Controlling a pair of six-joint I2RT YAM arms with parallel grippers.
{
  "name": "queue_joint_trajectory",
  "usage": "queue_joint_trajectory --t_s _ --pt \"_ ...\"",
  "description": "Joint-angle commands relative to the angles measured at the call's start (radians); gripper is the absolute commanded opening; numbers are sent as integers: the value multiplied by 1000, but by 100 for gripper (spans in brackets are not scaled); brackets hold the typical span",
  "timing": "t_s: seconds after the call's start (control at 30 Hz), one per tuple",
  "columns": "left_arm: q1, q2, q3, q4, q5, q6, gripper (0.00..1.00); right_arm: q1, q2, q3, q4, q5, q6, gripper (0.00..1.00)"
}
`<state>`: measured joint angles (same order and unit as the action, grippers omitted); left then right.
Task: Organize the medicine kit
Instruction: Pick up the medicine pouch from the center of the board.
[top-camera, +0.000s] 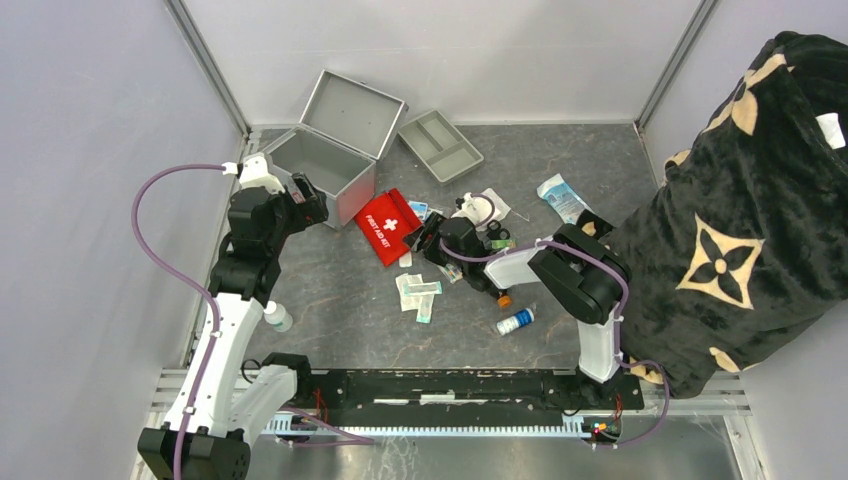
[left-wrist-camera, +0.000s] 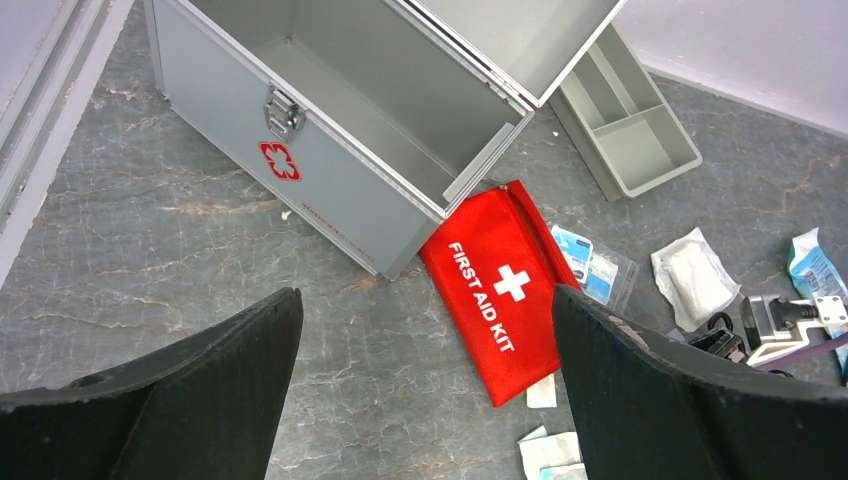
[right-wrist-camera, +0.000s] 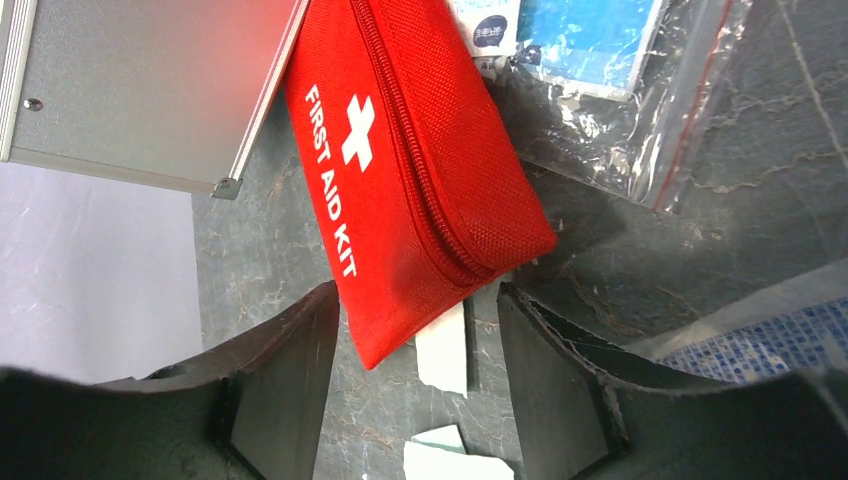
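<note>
On the grey marbled table, the medicine kit stands open at the far left. The red pouch lies against its corner. The right gripper, jaws wide, straddles the pouch's near end. Grasping it looks like the current step, and next it needs a square close and a lift into the case. The left gripper hovers wide and empty.

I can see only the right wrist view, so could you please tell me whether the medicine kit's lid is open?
Observer: Yes, the medicine kit stands with its hinged lid raised.
Operator: Thank you. Where is the left gripper?
Observer: The left gripper hovers open just in front of the kit's latch side, holding nothing.
Operator: And is the divided tray inside the kit?
Observer: No, the grey tray lies on the table beside the raised lid, its compartments bare.
</note>
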<state>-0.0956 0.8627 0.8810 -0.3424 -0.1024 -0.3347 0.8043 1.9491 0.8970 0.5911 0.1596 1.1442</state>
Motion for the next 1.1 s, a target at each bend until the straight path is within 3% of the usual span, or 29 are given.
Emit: queue_joint_trajectory --t_s 0.0,0.57,0.9,1.07 --pt "4 -11 13 23 4 -1 100 6 29 39 49 6 36 64" --pt "4 -13 14 22 0 -1 100 6 67 56 108 46 21 33" --pt "4 -14 13 22 -2 -1 100 6 -68 16 108 116 -191 3" --pt "4 -16 14 22 0 -1 100 6 -173 -9 69 118 -330 0"
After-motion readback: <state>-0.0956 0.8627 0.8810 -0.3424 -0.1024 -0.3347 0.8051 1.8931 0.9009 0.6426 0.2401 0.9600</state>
